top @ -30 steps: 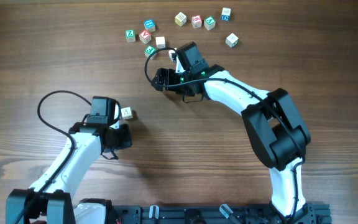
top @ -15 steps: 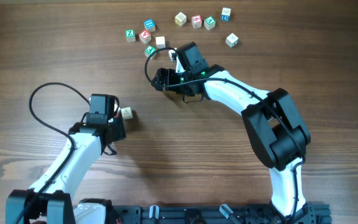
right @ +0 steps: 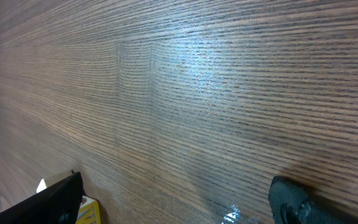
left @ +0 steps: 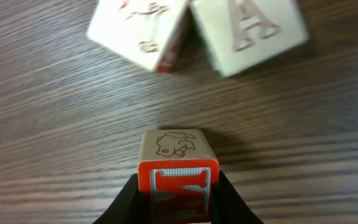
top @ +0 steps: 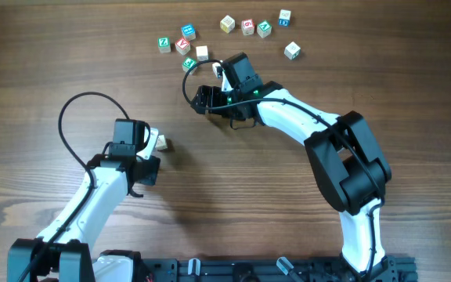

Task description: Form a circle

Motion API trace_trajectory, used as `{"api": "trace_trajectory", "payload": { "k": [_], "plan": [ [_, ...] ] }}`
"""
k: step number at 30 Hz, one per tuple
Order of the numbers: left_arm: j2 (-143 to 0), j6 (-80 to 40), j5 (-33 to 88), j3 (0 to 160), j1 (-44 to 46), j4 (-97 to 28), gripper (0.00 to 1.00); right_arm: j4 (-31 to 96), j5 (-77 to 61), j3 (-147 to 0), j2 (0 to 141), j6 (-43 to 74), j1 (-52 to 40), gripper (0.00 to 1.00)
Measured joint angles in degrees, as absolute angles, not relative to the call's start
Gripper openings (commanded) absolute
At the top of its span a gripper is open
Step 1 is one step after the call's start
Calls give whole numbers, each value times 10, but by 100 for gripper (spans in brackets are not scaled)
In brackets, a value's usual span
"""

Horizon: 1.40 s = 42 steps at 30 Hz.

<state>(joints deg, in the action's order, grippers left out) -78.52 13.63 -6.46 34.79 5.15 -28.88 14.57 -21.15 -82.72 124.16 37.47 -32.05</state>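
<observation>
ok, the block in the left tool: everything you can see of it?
The held cube is a pale wooden alphabet block. Its top face is bare wood with a line drawing of an animal; the near face has a red border and a red letter on pale stripes, cut off by the frame. It sits square, pinched on both sides by the left tool's dark fingers. Two other cubes lie beyond it on the table, apart from it. Whether it rests on the table is unclear.

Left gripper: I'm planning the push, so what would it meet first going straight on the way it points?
Holding the red-faced cube, the left gripper would likely run it into the two cubes ahead, near where the drawing cube and the A cube meet; depth is unclear.
</observation>
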Motion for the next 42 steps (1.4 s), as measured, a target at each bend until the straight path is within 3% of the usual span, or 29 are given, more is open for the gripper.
{"api": "trace_trajectory", "payload": {
  "k": [1, 5, 6, 11, 12, 22, 27, 36, 37, 38, 39, 40, 42],
  "plan": [
    [-785, 143, -54, 348, 51, -288, 22, 146, -211, -827, 1242, 375, -321, 97],
    [-785, 157, -31, 348, 51, -283, 47, 146, -211, -827, 1242, 375, -321, 97],
    [-785, 157, -29, 348, 51, -282, 62, 146, -211, -827, 1242, 375, -321, 97],
    [-785, 163, -24, 348, 51, -282, 84, 146, -211, -827, 1242, 375, -321, 97],
    [-785, 164, -24, 348, 51, -282, 100, 146, -211, -827, 1242, 375, -321, 97],
    [-785, 141, -22, 348, 51, -282, 100, 146, -211, -827, 1242, 375, -321, 97],
    [-772, 73, -9, 348, 51, -283, 100, 146, -211, -827, 1242, 375, -321, 97],
    [-522, -111, 46, 347, 51, -348, 100, 147, -211, -828, 1241, 375, -321, 98],
    [-509, -123, 55, 347, 51, -350, 85, 147, -211, -828, 1241, 375, -321, 98],
    [-496, -136, 67, 347, 51, -350, 40, 148, -211, -828, 1241, 375, -321, 98],
    [-488, -147, 77, 347, 51, -352, 17, 148, -211, -828, 1241, 375, -321, 98],
    [-485, -158, 85, 347, 51, -355, 4, 148, -211, -828, 1241, 375, -321, 98],
    [-489, -181, 93, 347, 51, -373, 4, 148, -210, -828, 1241, 375, -321, 98]
  ]
}}
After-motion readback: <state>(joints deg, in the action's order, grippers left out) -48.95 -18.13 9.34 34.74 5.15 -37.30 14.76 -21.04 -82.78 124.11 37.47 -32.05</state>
